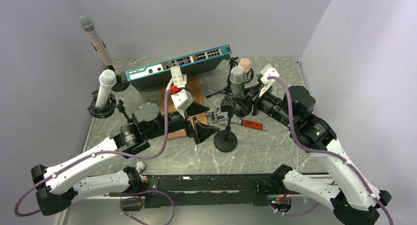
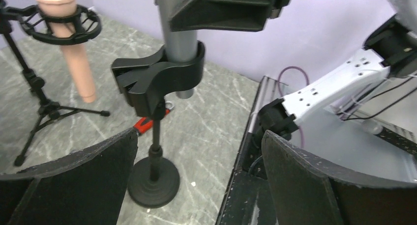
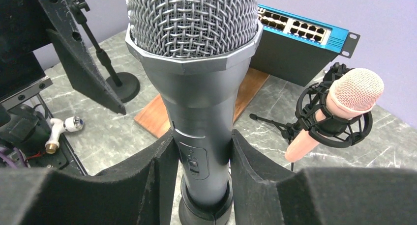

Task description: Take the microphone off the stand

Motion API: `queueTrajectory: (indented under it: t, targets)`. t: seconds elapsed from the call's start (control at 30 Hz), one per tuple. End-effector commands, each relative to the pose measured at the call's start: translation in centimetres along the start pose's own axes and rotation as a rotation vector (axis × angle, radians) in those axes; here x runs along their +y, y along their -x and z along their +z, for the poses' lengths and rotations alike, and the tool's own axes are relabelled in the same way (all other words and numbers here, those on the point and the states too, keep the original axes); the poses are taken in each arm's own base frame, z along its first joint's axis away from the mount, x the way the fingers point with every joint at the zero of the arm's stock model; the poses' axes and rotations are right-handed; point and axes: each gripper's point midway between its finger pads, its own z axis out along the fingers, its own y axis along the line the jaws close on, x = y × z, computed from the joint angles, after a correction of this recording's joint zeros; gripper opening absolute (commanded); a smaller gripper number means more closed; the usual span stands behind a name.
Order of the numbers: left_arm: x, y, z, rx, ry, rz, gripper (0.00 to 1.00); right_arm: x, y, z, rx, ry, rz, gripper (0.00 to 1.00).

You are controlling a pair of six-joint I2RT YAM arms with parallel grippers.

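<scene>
A grey microphone [image 1: 238,77] with a mesh head stands upright in the black clip [image 2: 162,77] of a round-based desk stand [image 1: 225,139]. My right gripper [image 1: 237,101] comes in from the right. Its two padded fingers press on both sides of the microphone body [image 3: 196,102] just above the clip, so my right gripper [image 3: 200,161] is shut on it. My left gripper [image 1: 212,120] hangs open just left of the stand's post. In the left wrist view the stand's base [image 2: 153,181] lies between its wide-apart fingers, near the left finger, and my left gripper [image 2: 199,133] touches nothing.
Behind the stand a pink microphone [image 1: 244,65] sits in a shock mount on a small tripod. At the left are a white microphone [image 1: 105,87] and a glitter one [image 1: 93,36]. A blue network switch [image 1: 177,65], a wooden board [image 1: 169,102] and a red-handled wrench [image 1: 253,124] lie nearby.
</scene>
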Motion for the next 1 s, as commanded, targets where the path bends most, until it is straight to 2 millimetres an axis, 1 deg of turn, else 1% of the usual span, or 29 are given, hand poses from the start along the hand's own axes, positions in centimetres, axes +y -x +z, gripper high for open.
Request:
queueTrajectory:
  t: [0.0,0.03,0.07,0.13,0.2,0.27,0.33,0.4,0.47,0.6,0.73,0.9,0.97]
  targets:
    - [1.5,1.5,-0.8,-0.031,0.102,0.056,0.99,0.5,1.0,-0.1,-0.034,0.034,-0.043,0.14]
    - [1.5,1.6,-0.8,-0.010,0.093,0.086,1.00,0.6,0.9,0.0,-0.033,0.043,-0.048,0.09]
    - [1.4,1.4,-0.9,0.024,0.076,0.118,0.99,0.8,1.0,0.0,-0.036,0.054,-0.059,0.01]
    - [1.1,1.5,-1.1,0.079,0.038,0.164,0.99,1.8,0.7,0.2,-0.038,0.116,-0.080,0.00]
    - [1.2,1.8,-1.4,0.095,0.013,0.180,0.99,3.4,0.3,0.3,-0.043,0.219,-0.112,0.00]
    - [1.5,2.1,-1.8,0.082,0.006,0.186,0.99,4.6,0.3,0.3,-0.053,0.292,-0.111,0.00]
    - [1.9,2.9,-2.3,0.050,0.010,0.191,1.00,5.9,0.6,0.3,-0.072,0.364,-0.100,0.00]
    - [1.8,3.3,-2.7,0.034,-0.016,0.194,0.99,6.6,0.9,0.2,-0.098,0.404,-0.088,0.00]
    - [1.8,3.5,-2.8,0.041,-0.037,0.202,1.00,6.8,1.4,0.2,-0.131,0.413,-0.073,0.00]
    - [2.0,3.4,-2.2,0.060,-0.051,0.235,0.99,7.2,1.0,0.7,-0.127,0.438,-0.052,0.00]
    - [2.7,2.8,-0.7,0.097,-0.072,0.259,0.99,7.0,0.7,1.0,-0.116,0.423,-0.037,0.00]
    - [3.1,2.3,1.5,0.105,-0.123,0.271,0.99,6.6,0.7,0.5,-0.122,0.394,-0.045,0.00]
    - [3.3,1.7,2.1,0.099,-0.152,0.285,0.99,6.4,0.6,0.5,-0.115,0.386,-0.049,0.00]
